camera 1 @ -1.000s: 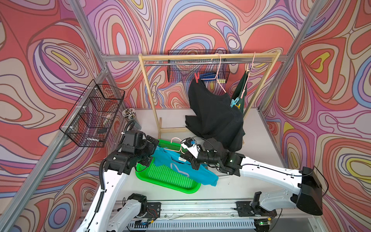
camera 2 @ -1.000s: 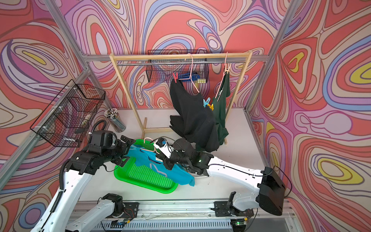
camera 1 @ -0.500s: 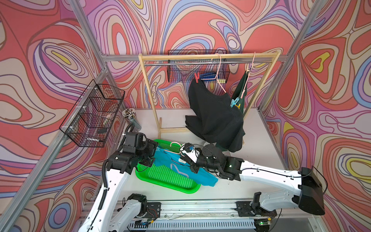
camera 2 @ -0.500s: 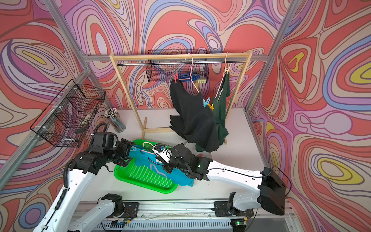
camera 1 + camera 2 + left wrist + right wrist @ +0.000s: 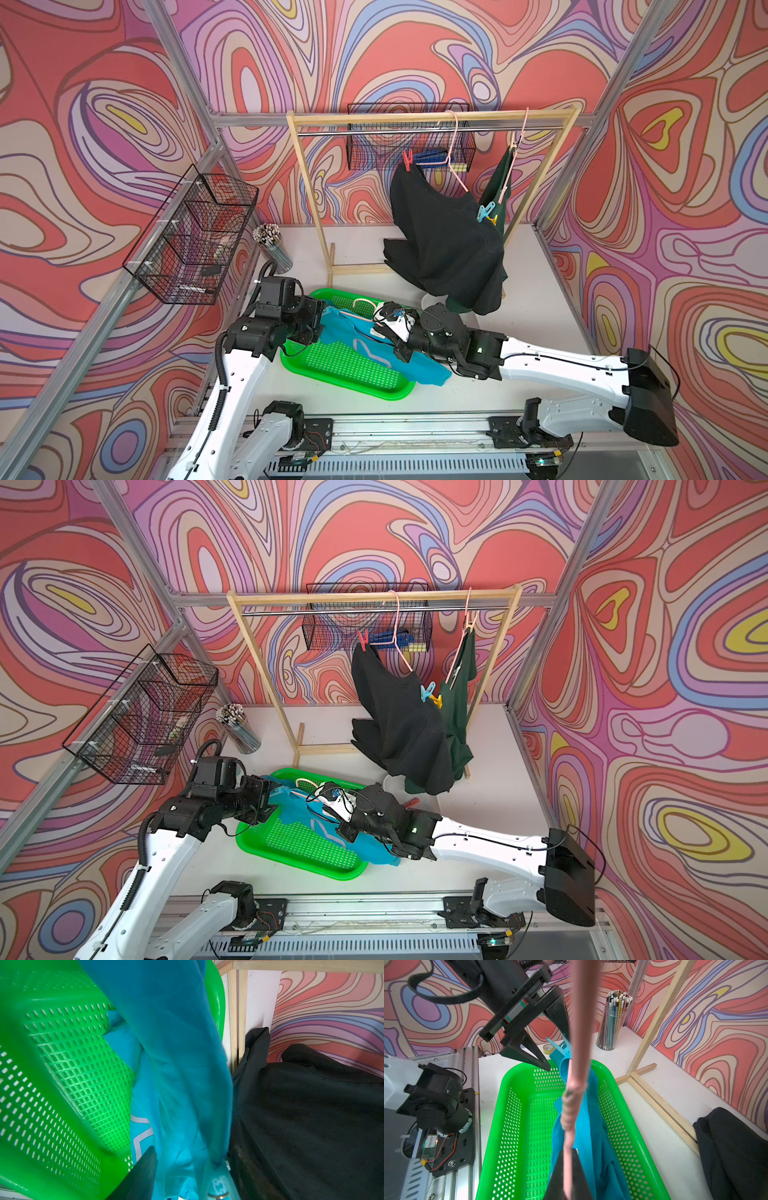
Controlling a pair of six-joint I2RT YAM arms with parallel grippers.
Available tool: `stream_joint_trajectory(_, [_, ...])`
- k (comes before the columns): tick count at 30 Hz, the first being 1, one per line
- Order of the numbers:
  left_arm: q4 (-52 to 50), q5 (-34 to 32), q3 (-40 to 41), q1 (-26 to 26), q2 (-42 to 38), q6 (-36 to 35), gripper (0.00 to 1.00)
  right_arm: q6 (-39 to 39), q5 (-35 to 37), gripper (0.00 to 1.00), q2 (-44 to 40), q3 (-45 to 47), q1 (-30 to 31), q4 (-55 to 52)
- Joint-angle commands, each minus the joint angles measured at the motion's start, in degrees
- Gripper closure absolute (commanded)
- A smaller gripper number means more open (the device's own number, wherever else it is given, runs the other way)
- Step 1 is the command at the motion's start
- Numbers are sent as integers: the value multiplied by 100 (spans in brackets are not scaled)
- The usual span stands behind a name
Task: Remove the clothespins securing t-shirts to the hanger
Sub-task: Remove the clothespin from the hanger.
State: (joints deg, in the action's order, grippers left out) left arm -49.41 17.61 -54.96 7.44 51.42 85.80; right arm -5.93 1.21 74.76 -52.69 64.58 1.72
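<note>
My right gripper (image 5: 570, 1153) is shut on a pink hanger (image 5: 579, 1022) that carries the turquoise t-shirt (image 5: 374, 353) over the green basket (image 5: 399, 392). A light blue clothespin (image 5: 560, 1051) sits on the hanger's far end. My left gripper (image 5: 556, 1051) stands with its jaws partly closed on either side of that clothespin, a gap still showing. On the rack hang the black t-shirt (image 5: 444, 241) with red and light blue clothespins, and the dark green t-shirt (image 5: 505, 178) with a yellow (image 5: 493, 219) clothespin. A loose red clothespin (image 5: 411, 802) lies on the table.
The wooden rack (image 5: 316, 199) stands behind the basket. A cup of pencils (image 5: 272, 245) and a tape roll (image 5: 548, 1048) are at the back left. Wire baskets hang on the left wall (image 5: 195, 237) and the back wall (image 5: 411, 137).
My left gripper has moved in on the hanger's end and its jaws have narrowed. My right arm has kept the hanger and turquoise shirt about where they were.
</note>
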Motion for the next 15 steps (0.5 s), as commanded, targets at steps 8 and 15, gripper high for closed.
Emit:
stream_joint_trajectory(8, [89,79,-70,-77,-4,139,54,-58,187,100,-41,39,73,121])
stream_joint_trajectory(15, [-8,123,-86,-137,-150,112,55,-31,257,100,-41,81,81,145])
